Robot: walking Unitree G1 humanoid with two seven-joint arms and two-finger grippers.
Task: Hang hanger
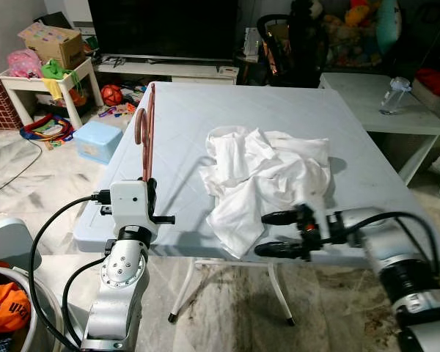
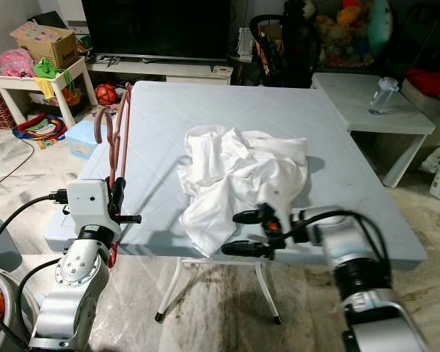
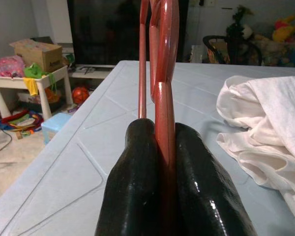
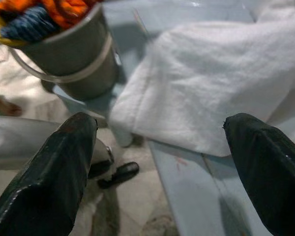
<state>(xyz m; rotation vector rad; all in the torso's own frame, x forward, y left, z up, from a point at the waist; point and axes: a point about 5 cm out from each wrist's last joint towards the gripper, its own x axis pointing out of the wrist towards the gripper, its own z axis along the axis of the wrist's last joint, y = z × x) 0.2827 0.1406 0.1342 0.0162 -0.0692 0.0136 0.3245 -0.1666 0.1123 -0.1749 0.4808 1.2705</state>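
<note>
A reddish-brown hanger (image 1: pixel 146 130) stands upright over the left edge of the pale blue table (image 1: pixel 279 117), its hook at the top. My left gripper (image 1: pixel 149 192) is shut on the hanger's lower part; the left wrist view shows both black fingers (image 3: pixel 137 187) pressed against the hanger (image 3: pixel 163 73). A crumpled white shirt (image 1: pixel 264 180) lies on the middle of the table, one corner draping over the front edge. My right gripper (image 1: pixel 277 233) is open at the front edge, its fingers (image 4: pixel 49 182) spread just short of the shirt's hanging corner (image 4: pixel 211 93).
A dark TV stands on a low unit (image 1: pixel 169 70) behind the table. Toys, a cardboard box and a white side table (image 1: pixel 44 77) crowd the left. A second white table (image 1: pixel 381 110) with a bottle is at right. A bin with orange cloth (image 1: pixel 4 304) sits by my left arm.
</note>
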